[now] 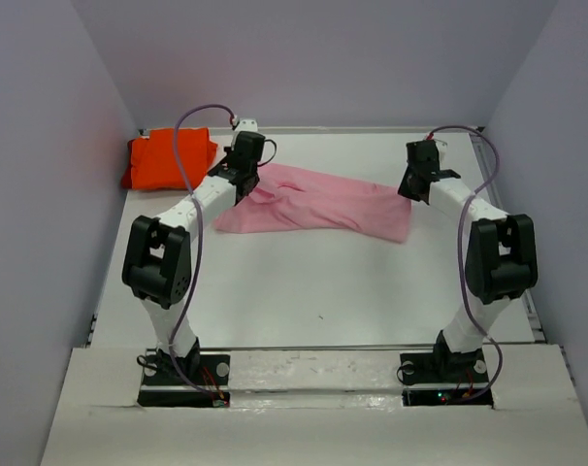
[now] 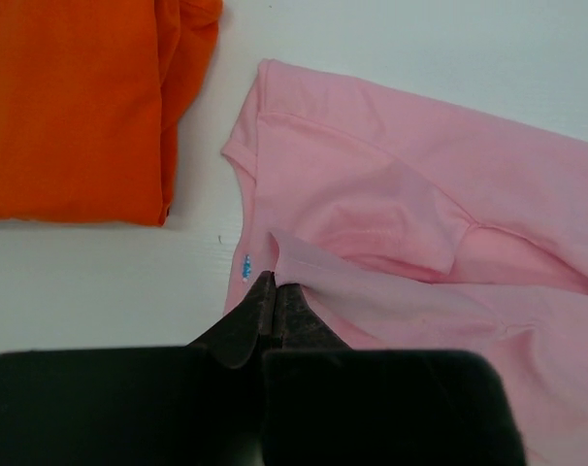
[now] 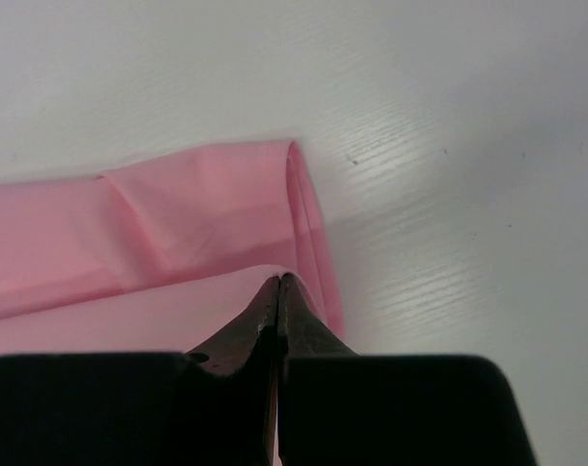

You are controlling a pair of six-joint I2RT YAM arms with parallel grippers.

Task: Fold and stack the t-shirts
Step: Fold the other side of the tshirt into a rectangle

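Left wrist shows our left gripper [image 2: 273, 283] pinching the pink t-shirt [image 2: 420, 175] at its fingertips; right gripper [image 3: 279, 283] likewise. We should lift both ends evenly, keeping the cloth taut.

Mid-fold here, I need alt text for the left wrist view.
The shut left tool pinches a raised fold of the pink t-shirt near its neckline. The folded orange t-shirt lies upper left on the white table, apart from it.
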